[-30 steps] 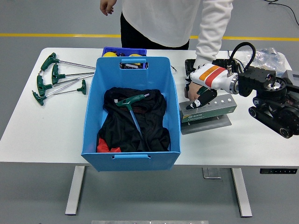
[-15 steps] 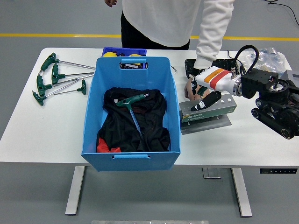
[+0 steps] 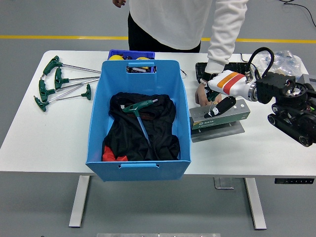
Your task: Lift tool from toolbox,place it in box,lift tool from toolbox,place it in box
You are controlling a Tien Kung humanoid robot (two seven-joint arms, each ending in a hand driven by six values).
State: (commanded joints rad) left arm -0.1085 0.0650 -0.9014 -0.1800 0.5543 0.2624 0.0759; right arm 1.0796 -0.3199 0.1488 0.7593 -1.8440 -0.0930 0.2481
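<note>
Right hand (image 3: pixel 217 107) hovers over the grey-green toolbox (image 3: pixel 219 116) on the bench (image 3: pixel 49 133), dark fingers pointing down-left onto its top face. Can't tell if the fingers are curled on anything or loose; a green T-handle tool is right at them. Left hand isn't in view.

One green T-handle tool (image 3: pixel 140 111) is already in the blue box (image 3: pixel 139 118), lying on a crumpled black cloth (image 3: pixel 163 133). Five more T-handle wrenches (image 3: pixel 61 81) lie on the bench left of the box, well apart from the toolbox.

Risks from here:
- The person's hand (image 3: pixel 201 94) is at the toolbox's far-left corner, just beside the robot's fingers. Contact or pinch likely if either moves.
- Toolbox sits on a flat grey plate (image 3: pixel 217 131); it looks like smooth metal on smooth metal, so a sideways pull could slide it.
- T-handle tools are long thin steel shafts with a short moulded grip, so off-centre grasp means swing and drop.
- Blue box wall is tall, rigid plastic and close to the toolbox; a low carry would catch the shaft on the rim.

Small dark-blue bin (image 3: pixel 131 54) with yellow items sits behind the box. Soft cloth inside should cushion the drop.
</note>
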